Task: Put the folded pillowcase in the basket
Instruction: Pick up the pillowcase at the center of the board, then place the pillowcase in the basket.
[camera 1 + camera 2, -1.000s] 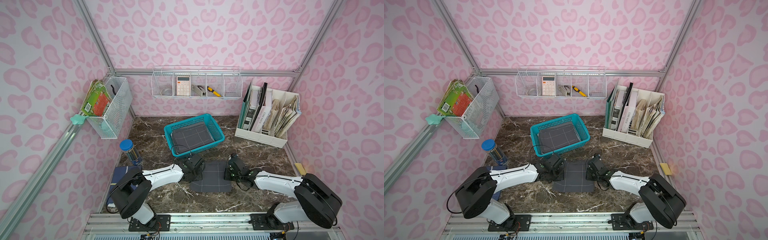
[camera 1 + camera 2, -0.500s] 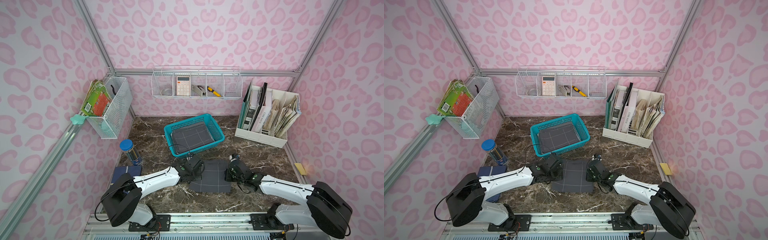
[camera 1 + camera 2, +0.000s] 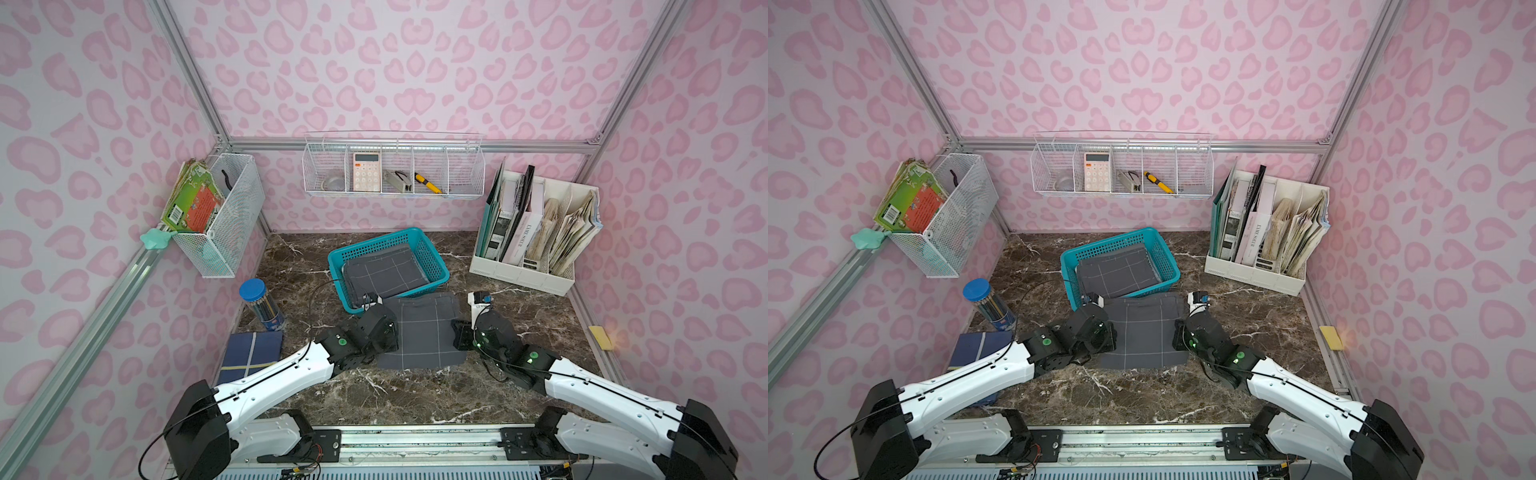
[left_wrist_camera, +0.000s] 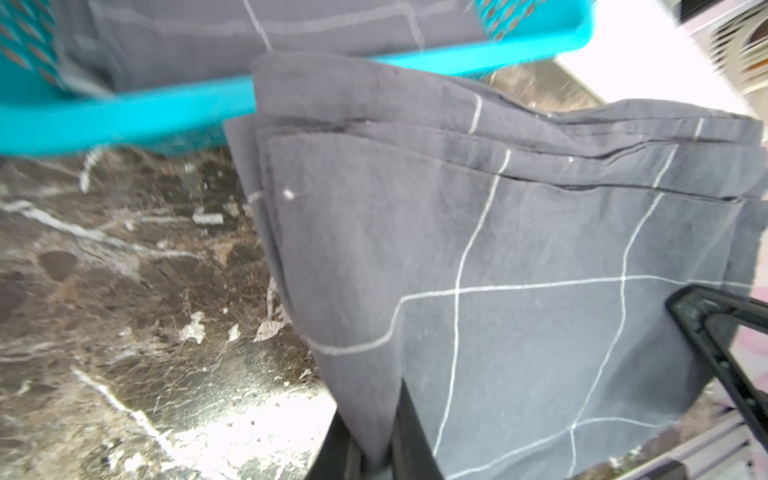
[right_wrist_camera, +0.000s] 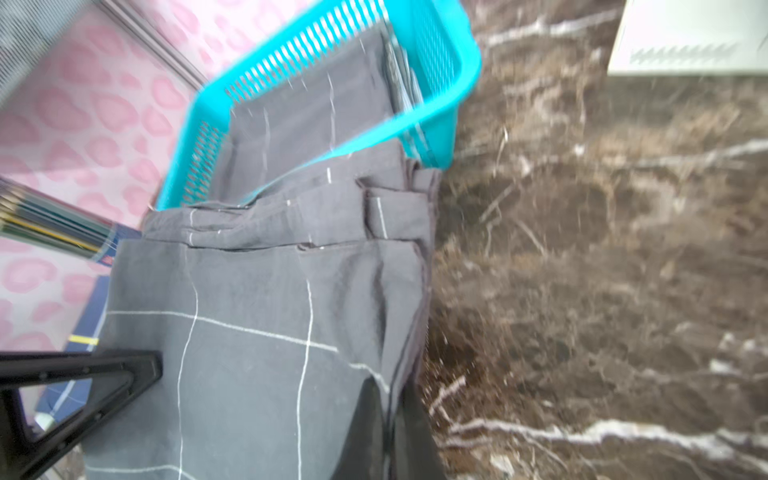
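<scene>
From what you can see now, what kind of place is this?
Likely a robot test booth staged as a home corner: pink patterned walls on a metal frame, a marble-look table, a file organiser with papers.

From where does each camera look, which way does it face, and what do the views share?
Top views: high above the robot's base, looking down at the marble table; both arms show.
Left wrist: low beside the folded pillowcase, facing the basket; left end effector pinches it.
Right wrist: low at its other side, facing the basket; right end effector pinches it.
Shared by all: pillowcase and basket.
</scene>
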